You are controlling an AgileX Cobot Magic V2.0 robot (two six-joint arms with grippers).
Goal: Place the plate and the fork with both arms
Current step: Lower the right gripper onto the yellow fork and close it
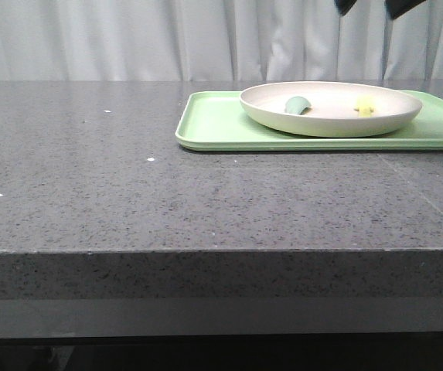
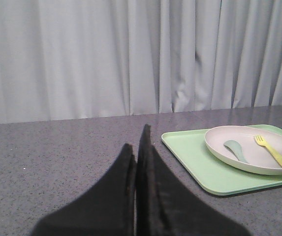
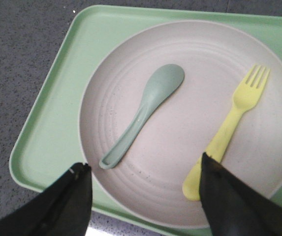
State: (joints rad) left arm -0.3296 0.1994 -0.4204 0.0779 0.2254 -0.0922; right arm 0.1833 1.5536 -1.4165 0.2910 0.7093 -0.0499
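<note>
Fork [image 3: 232, 128] looks light, stiff, slick plastic; right tool [image 3: 145, 196] hovers wide above the plate [image 3: 131, 196], pinch mid-handle; left tool [image 2: 137, 162] closed.

The plate [image 3: 190, 123] sits on the tray [image 3: 52, 132], which lies on the desk [image 1: 128, 193]. Directly below the spread right tool [image 3: 145, 196], spoon [image 3: 143, 113] and fork [image 3: 232, 128] lie apart in the plate.

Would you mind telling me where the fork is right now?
The fork lies in the plate beside the spoon, on the green tray at the table's right side in the front view, with the open right tool above it.
</note>
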